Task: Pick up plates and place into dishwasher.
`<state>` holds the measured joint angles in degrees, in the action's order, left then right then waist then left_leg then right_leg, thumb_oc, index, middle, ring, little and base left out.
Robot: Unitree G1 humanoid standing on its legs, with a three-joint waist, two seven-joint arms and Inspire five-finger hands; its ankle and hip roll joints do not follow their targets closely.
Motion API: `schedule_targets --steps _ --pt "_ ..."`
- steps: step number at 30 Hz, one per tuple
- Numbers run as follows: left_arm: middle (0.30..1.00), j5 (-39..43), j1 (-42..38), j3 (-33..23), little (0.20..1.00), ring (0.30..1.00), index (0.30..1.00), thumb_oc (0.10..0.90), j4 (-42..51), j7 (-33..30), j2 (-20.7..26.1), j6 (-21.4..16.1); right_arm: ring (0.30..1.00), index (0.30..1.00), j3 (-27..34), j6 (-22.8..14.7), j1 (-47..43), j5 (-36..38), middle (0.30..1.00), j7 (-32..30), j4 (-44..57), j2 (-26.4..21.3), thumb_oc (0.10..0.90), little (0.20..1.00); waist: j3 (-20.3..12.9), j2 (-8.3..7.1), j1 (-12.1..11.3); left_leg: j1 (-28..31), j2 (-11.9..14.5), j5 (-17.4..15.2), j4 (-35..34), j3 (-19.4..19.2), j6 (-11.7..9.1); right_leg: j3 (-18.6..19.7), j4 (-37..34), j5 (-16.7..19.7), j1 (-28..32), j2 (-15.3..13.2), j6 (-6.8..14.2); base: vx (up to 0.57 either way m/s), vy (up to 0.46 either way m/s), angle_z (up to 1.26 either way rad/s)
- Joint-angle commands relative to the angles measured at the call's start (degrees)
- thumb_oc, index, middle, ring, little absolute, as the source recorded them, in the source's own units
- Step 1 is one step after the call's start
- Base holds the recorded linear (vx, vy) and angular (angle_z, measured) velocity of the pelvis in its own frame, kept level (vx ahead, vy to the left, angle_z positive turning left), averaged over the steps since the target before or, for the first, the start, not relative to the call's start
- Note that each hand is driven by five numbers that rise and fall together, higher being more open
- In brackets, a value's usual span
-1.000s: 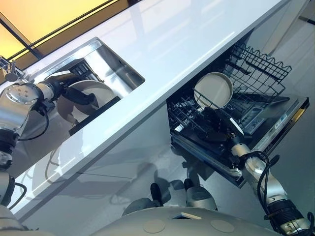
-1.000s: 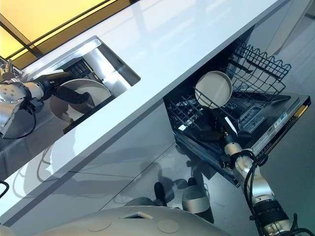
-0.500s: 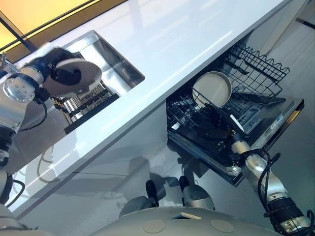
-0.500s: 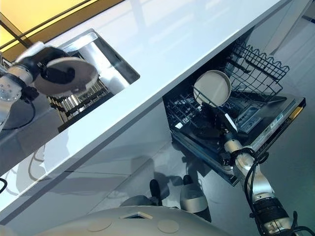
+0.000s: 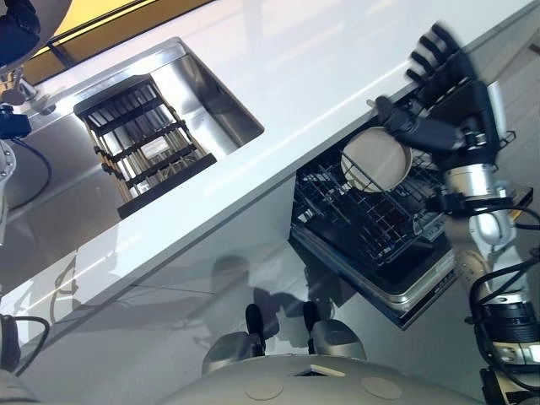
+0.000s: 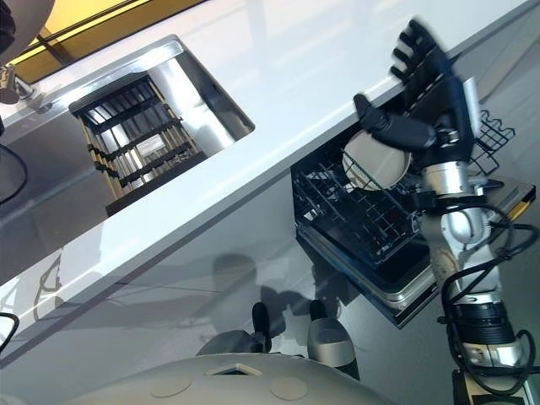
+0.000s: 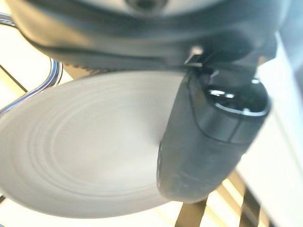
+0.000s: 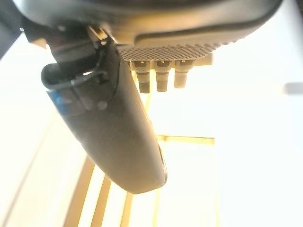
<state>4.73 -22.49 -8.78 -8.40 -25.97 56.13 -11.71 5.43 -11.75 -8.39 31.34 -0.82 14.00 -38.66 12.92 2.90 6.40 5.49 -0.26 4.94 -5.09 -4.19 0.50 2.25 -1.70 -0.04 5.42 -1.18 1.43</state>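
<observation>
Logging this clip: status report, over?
Left hand shut on plate, beside sink. Right hand open, high over dishwasher rack. Second plate racked, behind that hand.

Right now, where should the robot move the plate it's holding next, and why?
Probably swing the left hand, thumb clamped on its plate, across toward the right hand. That hand is raised with fingers spread by the dishwasher rack, where another plate stands, so it looks ready to take this one.

The right arm reaches upward, the right hand [image 5: 456, 97] with fingers spread straight and thumb out. The left hand [image 7: 213, 137] pinches a plate [image 7: 85, 146] under its thumb.
</observation>
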Motion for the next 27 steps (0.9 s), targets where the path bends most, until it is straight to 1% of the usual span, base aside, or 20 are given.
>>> schedule_targets --steps 1,3,6,9,11,12,15,19,23,26,27 --pt "0.300 1.79 -5.02 -0.60 0.200 0.300 0.300 0.100 8.10 1.56 -1.60 -4.59 0.900 0.900 -1.83 -3.18 -9.20 1.47 0.900 7.53 8.57 -1.97 0.800 0.900 -6.79 -0.62 0.91 1.42 -1.93 -7.41 2.81 0.44 0.79 -0.87 6.59 -4.44 -2.88 2.70 1.10 -0.02 -0.050 0.10" --pt "0.300 3.21 -6.17 2.62 0.200 0.300 0.300 0.100 10.10 4.13 -4.50 -4.49 0.900 0.900 -4.91 -1.42 -11.35 -0.19 0.900 8.99 7.88 -1.04 0.800 0.900 -6.89 -1.08 0.49 1.52 -1.87 -7.33 2.88 0.83 0.76 -1.30 6.76 -4.54 -2.69 2.63 1.05 0.00 -0.054 0.09" --pt "0.300 4.56 -6.81 7.32 0.200 0.300 0.300 0.100 12.24 7.79 -8.77 -4.47 0.900 0.900 -9.15 0.02 -13.88 -2.12 0.900 8.41 6.76 0.03 0.800 0.900 -7.08 -1.66 -0.19 1.61 -1.73 -7.17 2.88 1.25 0.71 -1.81 6.74 -4.51 -2.37 2.55 1.00 -0.02 -0.056 0.13" --pt "0.300 5.21 -6.59 10.82 0.200 0.300 0.300 0.100 13.30 10.84 -12.14 -5.51 0.900 0.900 -11.89 1.07 -15.65 -1.79 0.900 8.32 4.97 2.35 0.800 0.900 -7.33 -2.07 -0.76 1.76 -1.65 -7.08 2.81 1.56 0.73 -2.28 6.51 -4.35 -1.97 2.55 0.98 0.00 -0.048 0.12" --pt "0.300 5.48 -6.68 11.33 0.200 0.300 0.300 0.100 13.49 11.27 -12.50 -5.55 0.900 0.900 -12.26 1.21 -15.89 -1.53 0.900 8.24 4.72 2.73 0.800 0.900 -7.28 -2.15 -0.84 1.50 -1.62 -6.64 2.90 1.50 0.73 -2.37 6.47 -3.83 -2.15 2.57 0.92 -0.03 -0.029 0.15" --pt "0.300 5.91 -7.43 13.18 0.200 0.300 0.300 0.100 13.34 12.28 -13.67 -5.89 0.900 0.900 -13.71 2.32 -17.16 -0.73 0.900 7.31 3.94 4.16 0.800 0.900 -7.48 -2.22 -1.04 1.65 -1.54 -6.55 2.72 1.47 0.69 -2.57 6.21 -3.69 -1.91 2.54 0.95 -0.03 -0.038 0.07" --pt "0.300 6.27 -9.17 15.99 0.200 0.300 0.300 0.100 12.63 13.14 -14.75 -5.93 0.900 0.900 -15.49 2.57 -18.69 1.47 0.900 5.35 2.12 6.75 0.800 0.900 -7.62 -2.31 -1.18 1.93 -1.37 -6.43 2.39 1.29 0.66 -2.76 5.88 -3.45 -1.63 2.49 1.06 0.01 -0.036 0.04" --pt "0.300 6.02 -9.61 18.74 0.200 0.300 0.300 0.100 12.60 14.56 -16.80 -5.33 0.900 0.900 -16.46 2.14 -19.47 0.17 0.900 1.45 0.87 10.23 0.800 0.900 -7.81 -2.38 -1.48 1.94 -1.33 -6.40 2.27 1.39 0.79 -2.93 5.59 -3.26 -1.51 2.46 1.13 0.00 -0.030 0.04" --pt "0.300 5.54 -9.08 20.38 0.200 0.300 0.300 0.100 12.66 16.06 -17.73 -4.67 0.900 0.900 -16.75 2.90 -19.77 -0.35 0.900 -0.31 -0.23 11.35 0.800 0.900 -8.09 -2.32 -1.62 2.30 -1.36 -6.80 2.04 1.53 0.89 -2.96 5.31 -3.57 -1.12 2.39 1.27 0.03 -0.008 0.02" --pt "0.300 5.54 -7.70 21.29 0.200 0.300 0.300 0.100 12.85 18.25 -18.30 -4.78 0.900 0.900 -16.82 4.02 -19.06 -0.34 0.900 0.22 -1.39 11.48 0.800 0.900 -8.17 -2.36 -1.73 2.11 -1.22 -6.26 1.93 1.32 0.92 -3.05 5.12 -2.91 -1.31 2.37 1.31 0.01 -0.003 0.00" --pt "0.300 5.61 -7.42 21.36 0.200 0.300 0.300 0.100 13.06 18.88 -18.44 -4.60 0.900 0.900 -16.84 4.18 -18.64 -0.29 0.900 0.49 -1.55 11.49 0.800 0.900 -8.23 -2.36 -1.69 2.54 -1.21 -6.59 1.68 1.38 0.94 -3.10 5.11 -3.38 -0.97 2.36 1.39 0.04 -0.008 0.00"
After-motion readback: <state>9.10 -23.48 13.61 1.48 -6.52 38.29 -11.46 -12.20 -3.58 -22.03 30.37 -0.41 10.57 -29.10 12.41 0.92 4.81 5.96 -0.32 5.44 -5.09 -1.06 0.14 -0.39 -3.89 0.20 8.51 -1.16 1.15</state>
